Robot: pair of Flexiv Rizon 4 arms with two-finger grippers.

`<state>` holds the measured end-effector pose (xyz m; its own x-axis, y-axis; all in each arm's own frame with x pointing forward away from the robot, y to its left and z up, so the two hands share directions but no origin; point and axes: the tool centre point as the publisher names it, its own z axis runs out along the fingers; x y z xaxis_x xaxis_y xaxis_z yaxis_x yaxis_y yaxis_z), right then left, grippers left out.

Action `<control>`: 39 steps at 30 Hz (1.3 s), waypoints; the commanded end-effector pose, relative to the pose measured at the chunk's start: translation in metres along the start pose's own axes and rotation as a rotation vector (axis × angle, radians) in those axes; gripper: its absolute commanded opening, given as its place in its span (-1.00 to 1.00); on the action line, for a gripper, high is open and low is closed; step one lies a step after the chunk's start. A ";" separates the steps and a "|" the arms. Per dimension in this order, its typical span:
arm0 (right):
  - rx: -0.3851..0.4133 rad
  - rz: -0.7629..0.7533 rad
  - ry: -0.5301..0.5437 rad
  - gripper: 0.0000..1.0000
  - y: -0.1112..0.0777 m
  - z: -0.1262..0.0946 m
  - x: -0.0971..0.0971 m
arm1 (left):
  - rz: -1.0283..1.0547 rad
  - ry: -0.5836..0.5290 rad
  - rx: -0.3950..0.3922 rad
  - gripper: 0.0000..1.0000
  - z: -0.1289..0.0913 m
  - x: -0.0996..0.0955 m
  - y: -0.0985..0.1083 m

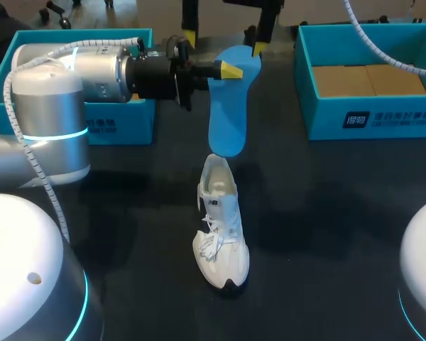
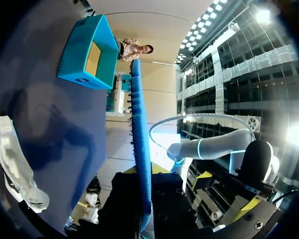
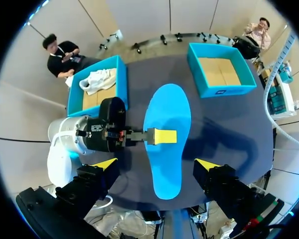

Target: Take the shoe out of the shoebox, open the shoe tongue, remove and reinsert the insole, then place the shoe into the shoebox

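Shoe (image 1: 220,227): white, lying on the tabletop (image 1: 326,213) in the lower middle of the head view, toe toward the lower edge, heel opening toward the insole; outside both boxes
Insole (image 1: 232,106): blue, held in the air in the upper middle of the frame, well above the shoe and not touching it
Left tool (image 1: 231,69): closed on the insole, pinching its upper part from the left side
Right tool (image 1: 222,42): open, fingers spread wide to either side of the insole's top end, gripping nothing
Boxes: left shoebox (image 1: 121,121) at upper left with a second shoe (image 3: 97,79) inside; right shoebox (image 1: 369,117) at upper right
Step, as I judge it: holding the insole up, clear of the shoe
Risk, shoe shifts: nothing holds it, so a push at the collar may slide or tip it
Risk, insole buckles: one pinch high up leaves the long lower end free to fold against the collar
Risk, slip: a sideways load could twist the insole out of the left tool's grip
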<state>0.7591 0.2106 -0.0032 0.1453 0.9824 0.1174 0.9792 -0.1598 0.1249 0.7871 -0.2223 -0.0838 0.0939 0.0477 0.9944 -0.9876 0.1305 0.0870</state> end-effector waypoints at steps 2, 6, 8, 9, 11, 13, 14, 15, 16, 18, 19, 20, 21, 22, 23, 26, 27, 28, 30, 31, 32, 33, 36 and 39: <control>-0.015 -0.005 0.050 1.00 -0.004 -0.001 -0.016 | 0.000 -0.003 0.000 -1.00 -0.001 0.000 0.001; -0.008 -0.020 0.070 1.00 -0.005 -0.002 -0.022 | 0.000 -0.003 0.000 -1.00 -0.001 0.000 0.001; -0.016 -0.019 0.101 1.00 -0.006 -0.001 -0.025 | 0.000 -0.003 0.000 -1.00 -0.001 0.000 0.001; -0.018 -0.020 0.119 1.00 -0.007 -0.001 -0.027 | 0.000 -0.003 0.000 -1.00 -0.001 0.000 0.001; -0.022 -0.014 0.142 1.00 -0.008 -0.001 -0.031 | 0.000 -0.003 0.000 -1.00 -0.001 0.000 0.001; -0.029 -0.006 0.177 1.00 -0.008 -0.001 -0.036 | 0.000 -0.003 0.000 -1.00 -0.001 0.000 0.001; -0.035 -0.003 0.207 1.00 -0.008 -0.001 -0.039 | 0.000 -0.003 0.000 -1.00 -0.001 0.000 0.001; -0.035 -0.001 0.212 1.00 -0.008 -0.001 -0.041 | 0.000 -0.003 0.000 -1.00 -0.001 0.000 0.001; -0.034 -0.001 0.207 1.00 -0.009 -0.001 -0.043 | 0.000 -0.003 0.000 -1.00 -0.001 0.000 0.001; -0.037 0.003 0.240 1.00 -0.009 -0.001 -0.048 | 0.000 -0.003 0.000 -1.00 -0.001 0.000 0.001; -0.037 0.003 0.249 1.00 -0.009 -0.002 -0.051 | 0.000 -0.003 0.000 -1.00 -0.001 0.000 0.001; -0.036 0.003 0.250 1.00 -0.009 -0.002 -0.054 | 0.000 -0.003 0.000 -1.00 -0.001 0.000 0.001; -0.035 0.003 0.251 1.00 -0.009 -0.002 -0.056 | 0.000 -0.003 0.000 -1.00 -0.001 0.000 0.001; -0.030 -0.002 0.263 1.00 -0.009 -0.003 -0.058 | 0.000 -0.003 0.000 -1.00 -0.001 0.000 0.001; -0.031 0.000 0.280 1.00 -0.009 -0.003 -0.060 | 0.000 -0.003 0.000 -1.00 -0.001 0.000 0.001; -0.026 -0.006 0.336 1.00 -0.009 -0.004 -0.066 | 0.000 -0.003 0.000 -1.00 -0.001 0.000 0.001; -0.026 -0.010 0.367 1.00 -0.008 -0.003 -0.067 | 0.000 -0.003 0.000 -1.00 -0.001 0.000 0.001; -0.021 -0.013 0.393 1.00 -0.008 -0.003 -0.069 | 0.000 -0.003 0.000 -1.00 -0.001 0.000 0.001; -0.030 -0.009 0.398 1.00 -0.007 -0.005 -0.072 | 0.000 -0.003 0.000 -1.00 -0.001 0.000 0.001; -0.026 -0.013 0.410 1.00 -0.007 -0.004 -0.073 | 0.000 -0.003 0.000 -1.00 -0.001 0.000 0.001; -0.030 -0.010 0.424 1.00 -0.008 -0.004 -0.075 | 0.000 -0.003 0.000 -1.00 -0.001 0.000 0.001; -0.029 -0.010 0.444 1.00 -0.008 -0.004 -0.076 | 0.000 -0.003 0.000 -1.00 -0.001 0.000 0.001; -0.028 -0.012 0.480 1.00 -0.008 -0.001 -0.080 | 0.000 -0.003 0.000 -1.00 -0.001 0.000 0.001; -0.034 -0.010 0.511 1.00 -0.008 0.002 -0.084 | 0.000 -0.003 0.000 -1.00 -0.001 0.000 0.001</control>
<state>0.7414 0.1353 -0.0094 0.0877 0.9206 0.3804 0.9755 -0.1567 0.1545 0.7872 -0.2223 -0.0838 0.0939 0.0476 0.9944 -0.9876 0.1305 0.0870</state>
